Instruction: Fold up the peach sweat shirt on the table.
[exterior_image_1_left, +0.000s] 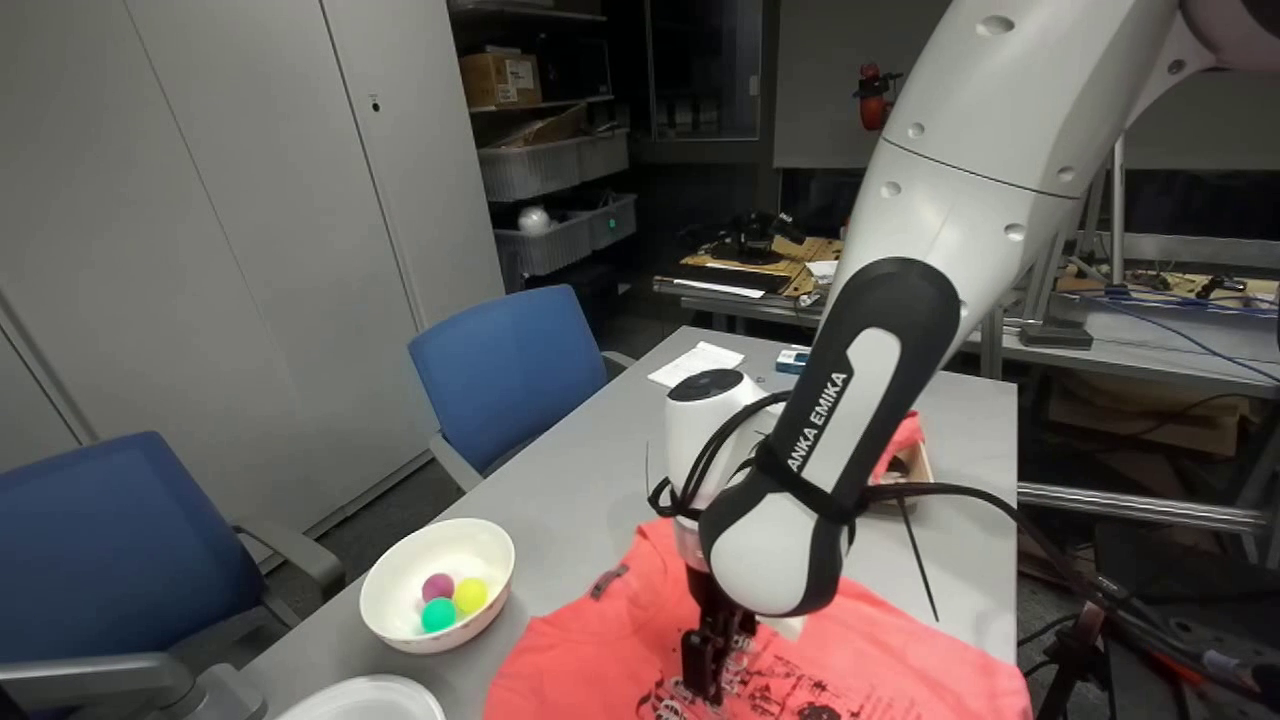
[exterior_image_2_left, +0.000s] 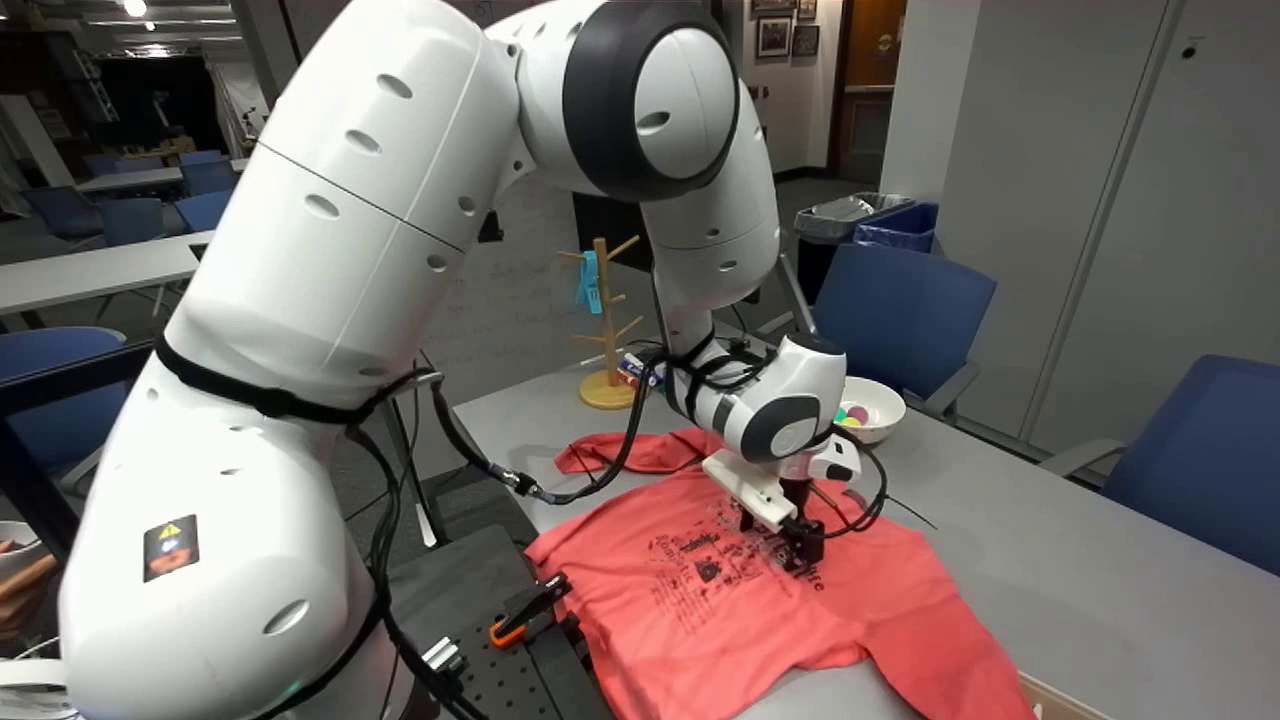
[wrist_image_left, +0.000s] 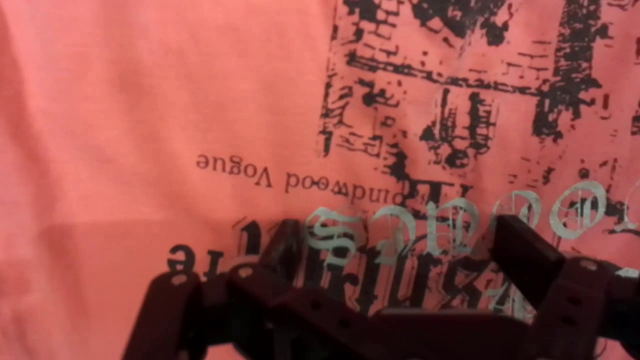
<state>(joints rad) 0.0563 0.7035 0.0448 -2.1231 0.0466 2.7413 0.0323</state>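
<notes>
Wrist view gives us the black two-fingered hand (wrist_image_left: 398, 234), spread wide above the large peach long-sleeved cloth sweat shirt (wrist_image_left: 280, 115) (whether the two touch, we cannot tell). In both exterior views we see the sweat shirt lying beneath the hand, across the light-grey rectangular tabletop (exterior_image_2_left: 1060, 560). Beside it, well apart from the hand, a round white bowl (exterior_image_1_left: 425, 548) holds three small coloured balls (exterior_image_1_left: 470, 597).

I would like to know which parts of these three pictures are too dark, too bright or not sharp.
Wrist view: the gripper is nearly black, with little detail showing; the peach sweat shirt looks slightly soft, shaded at the left edge. In an exterior view, a ceiling lamp burns out to white; in an exterior view, the shelving is mostly in shadow.
</notes>
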